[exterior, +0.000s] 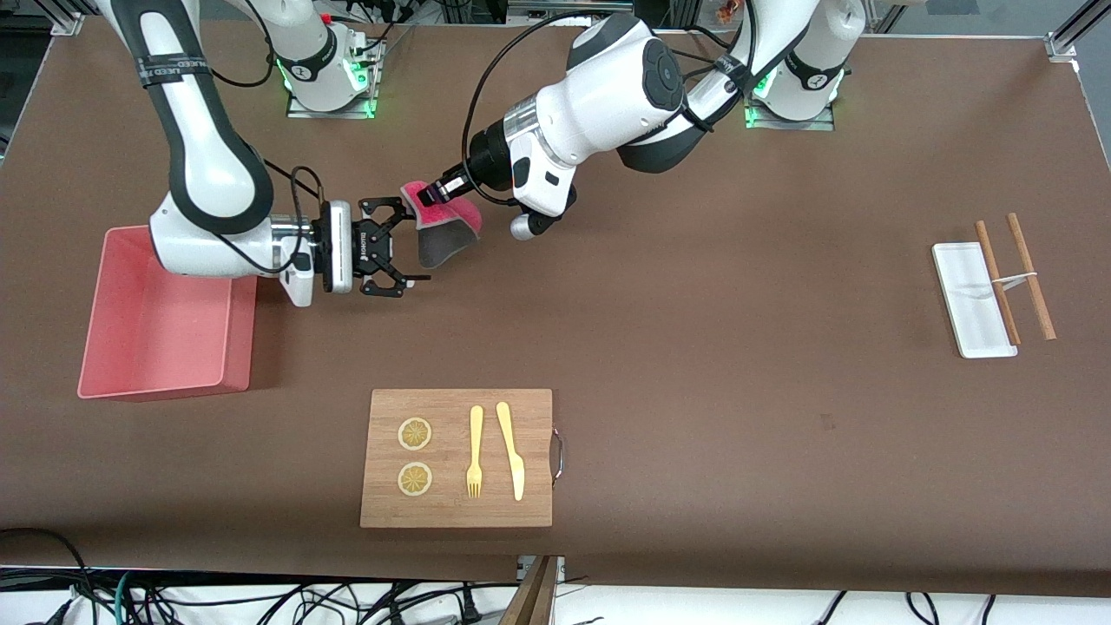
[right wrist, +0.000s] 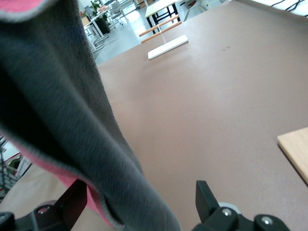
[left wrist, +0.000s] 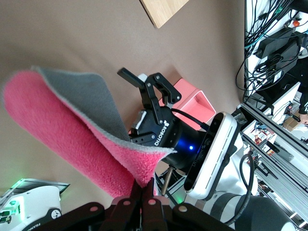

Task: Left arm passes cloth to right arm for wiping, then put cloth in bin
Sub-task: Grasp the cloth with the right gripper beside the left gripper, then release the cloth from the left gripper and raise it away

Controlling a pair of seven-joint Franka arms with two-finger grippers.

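The cloth [exterior: 447, 230], pink on one face and grey on the other, hangs in the air from my left gripper [exterior: 427, 198], which is shut on its top corner. In the left wrist view the fingertips [left wrist: 144, 185] pinch the pink edge of the cloth [left wrist: 72, 120]. My right gripper [exterior: 415, 246] is open, level with the cloth, and the cloth's hanging edge lies between its fingers. The right wrist view shows the grey fold of the cloth [right wrist: 62, 106] between the spread fingers of the right gripper [right wrist: 140, 192]. The salmon-pink bin [exterior: 147, 330] sits under the right arm's wrist, at that arm's end of the table.
A wooden cutting board [exterior: 456, 457] with two lemon slices, a yellow fork and a yellow knife lies nearer the front camera than the grippers. A small white tray [exterior: 972, 299] with two wooden sticks across it sits toward the left arm's end.
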